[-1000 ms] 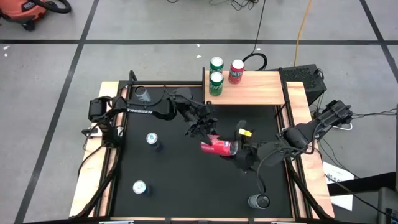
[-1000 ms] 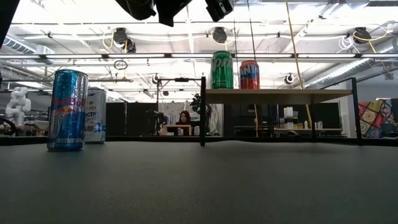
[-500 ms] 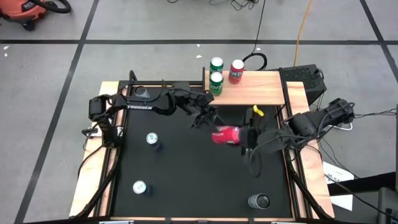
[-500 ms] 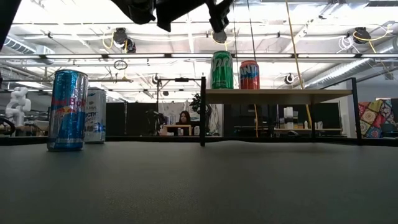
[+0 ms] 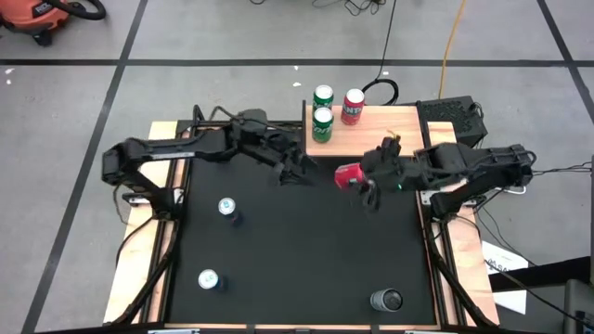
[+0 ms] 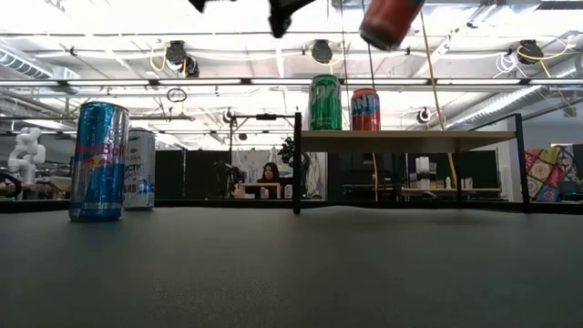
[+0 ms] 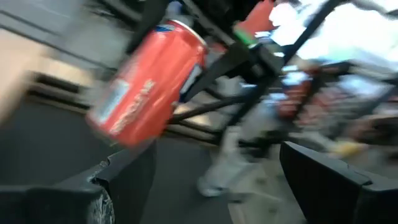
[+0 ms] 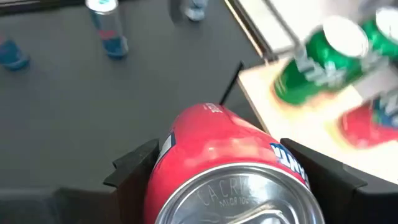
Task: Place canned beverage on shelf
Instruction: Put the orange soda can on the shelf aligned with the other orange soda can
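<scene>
A red can (image 5: pixel 349 174) is held in the air by my right gripper (image 5: pixel 364 178), just off the near edge of the light-brown wooden shelf (image 5: pixel 385 139). It also shows in the low view (image 6: pixel 390 20), the left wrist view (image 7: pixel 149 81) and the right wrist view (image 8: pixel 230 168). Two green cans (image 5: pixel 321 123) and a red can (image 5: pixel 353 105) stand on the shelf's left end. My left gripper (image 5: pixel 295 173) is open and empty, left of the held can; its fingers spread wide in the left wrist view (image 7: pixel 217 180). My right gripper pinches the red can's round wall (image 8: pixel 171 162) between its two fingers (image 8: pixel 134 165), one on each side, near the can's top end. The fingers come from the table's right side. The can is lifted clear of the table and tilted (image 6: pixel 390 20).
A blue can (image 5: pixel 225 207) and a silver can (image 5: pixel 208 278) stand on the black mat's left half, and a dark can (image 5: pixel 385 300) near the front right. The low view shows the blue can (image 6: pixel 98 159) and a silver one (image 6: pixel 138 169). The shelf's right part is bare.
My right gripper has carried the red can from the middle of the mat up and toward the table's far edge, close to the shelf. My left gripper, which was at the can a second ago, has drawn a little toward the far edge, away from it.
</scene>
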